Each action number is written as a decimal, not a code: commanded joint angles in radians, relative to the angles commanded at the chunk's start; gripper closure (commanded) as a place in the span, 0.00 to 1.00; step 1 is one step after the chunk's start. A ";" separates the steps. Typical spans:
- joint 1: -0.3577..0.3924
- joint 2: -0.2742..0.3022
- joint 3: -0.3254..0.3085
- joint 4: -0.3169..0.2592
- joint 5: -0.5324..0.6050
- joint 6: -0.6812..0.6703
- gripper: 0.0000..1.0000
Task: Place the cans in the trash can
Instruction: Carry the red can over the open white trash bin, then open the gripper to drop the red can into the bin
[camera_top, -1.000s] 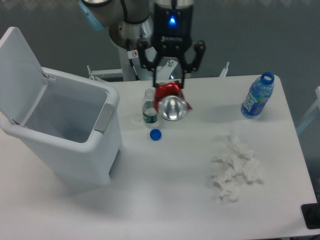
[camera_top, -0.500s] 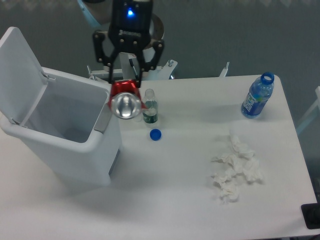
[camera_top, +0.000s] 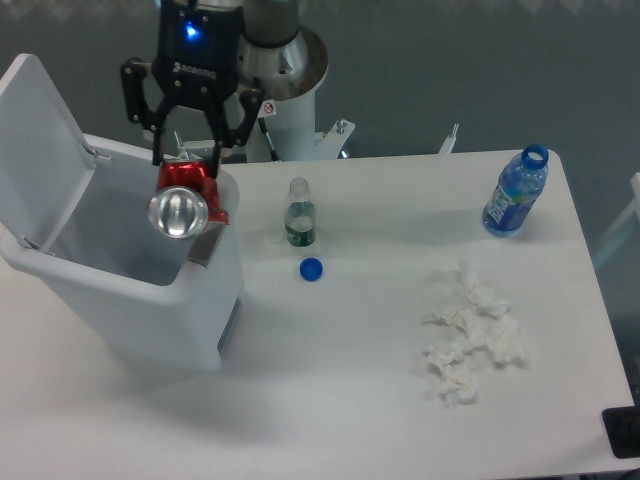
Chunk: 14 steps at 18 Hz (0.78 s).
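Crushed can (camera_top: 183, 203): we see the red drink can, shiny silver end facing the camera, hanging from the tool at about 10 o'clock in the view, over the right-hand side of the trash can's open mouth.
Trash can (camera_top: 120, 320): the white bin stands at 9 o'clock on the bench, lid flipped up and back, grey latch just under the can.
Tool (camera_top: 186, 160): we read the fingers as closed in on the upper red part of the can, holding it clear of the bin; the exact contact is hidden behind the can.
Step in hand: we judge this as the carry-and-release over the bin.
Doing it well: we would bring the can a little further toward 9 o'clock, so it sits over the hollow and not over the right rim or latch, then spread the fingers fully and let it fall straight.
Risk: released where it hangs, we think it could clip the rim and bounce onto the bench.
Other things: small clear bottle (camera_top: 299, 215) and blue cap (camera_top: 311, 268) near centre, blue-labelled bottle (camera_top: 515, 193) at 2 o'clock, crumpled tissue (camera_top: 468, 340) at 4 o'clock.
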<state>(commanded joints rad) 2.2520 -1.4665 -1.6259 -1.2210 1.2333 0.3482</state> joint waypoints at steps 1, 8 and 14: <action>-0.008 -0.002 -0.006 0.000 0.000 0.000 0.44; -0.045 -0.005 -0.023 0.000 0.002 0.000 0.43; -0.054 -0.009 -0.025 0.000 0.003 0.000 0.43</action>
<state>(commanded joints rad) 2.1982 -1.4757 -1.6506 -1.2210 1.2364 0.3482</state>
